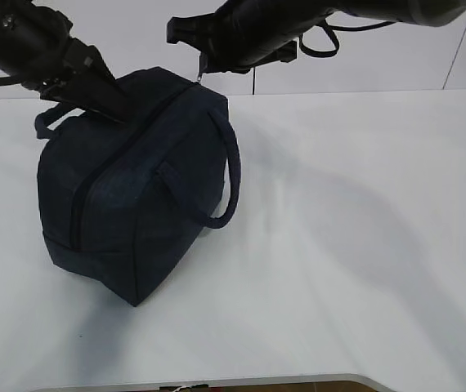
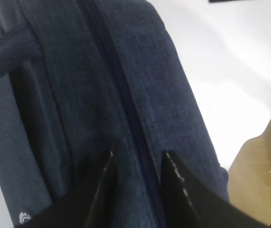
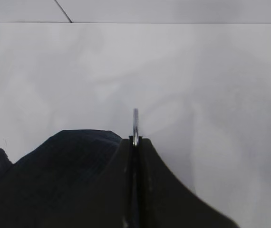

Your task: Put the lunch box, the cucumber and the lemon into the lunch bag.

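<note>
1. The white surface (image 1: 364, 245) is nearest the camera in the exterior view, its near edge running along the bottom; it stretches bare to the right and far side.
2. The lunch bag (image 1: 131, 204) stands on the left part of the surface, a dark navy fabric bag with its zipper line (image 2: 126, 109) running along the top and down the near end. The zipper looks closed along the stretch that shows. One loop handle (image 1: 229, 163) hangs on its right side, another (image 1: 49, 122) shows at the far left.
3. The left hand (image 1: 106, 102) presses onto the top of the bag at its far left end; in the left wrist view its fingers (image 2: 102, 185) stand apart, one on each side of the zipper line, touching the fabric.
4. The right hand (image 3: 135, 142) hovers at the far right top corner of the bag, fingers together and clamped on the silver ring pull (image 3: 135, 124), which sticks out past the fingertips.
</note>
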